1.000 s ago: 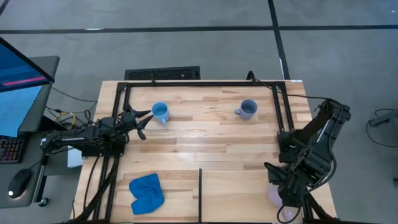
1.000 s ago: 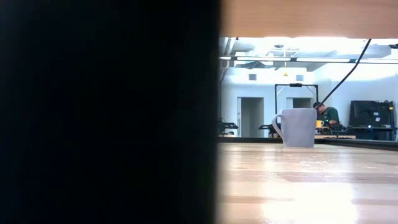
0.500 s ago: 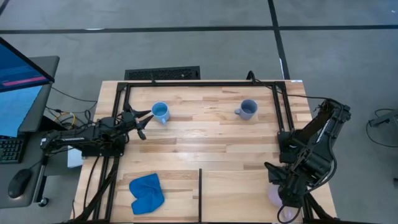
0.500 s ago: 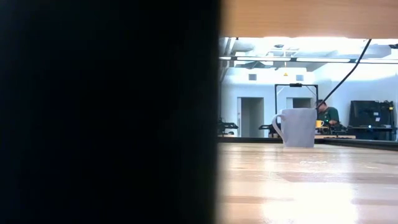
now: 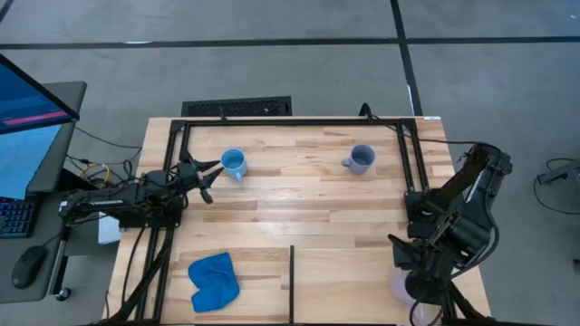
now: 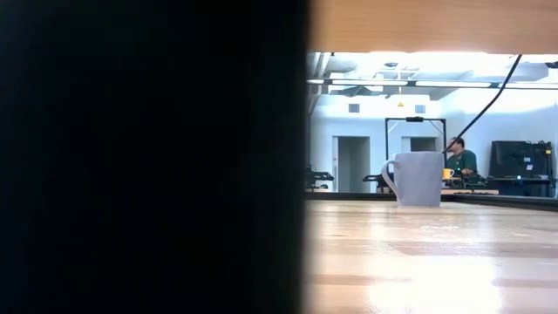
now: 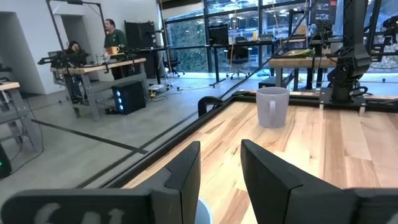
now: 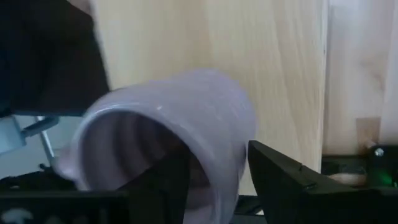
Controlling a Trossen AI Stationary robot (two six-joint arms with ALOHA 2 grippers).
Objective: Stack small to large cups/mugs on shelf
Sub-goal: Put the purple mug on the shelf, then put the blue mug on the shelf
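Right gripper (image 5: 405,292) raised at the table's near right corner, clamped on the lilac mug (image 8: 168,140) — one finger inside the rim, one outside, mug tilted. Left gripper (image 5: 210,176) parted, empty, just beside the sky-blue mug (image 5: 234,164) at far left. Grey-blue mug (image 5: 361,159) upright at far right — well apart from both. Blue cloth (image 5: 214,279) near front left.

Cloth (image 5: 214,281): bright blue, crumpled, well apart from both jaws
Monitor (image 5: 32,136): beyond the left jaws' arm
Mouse (image 5: 28,266): beside it
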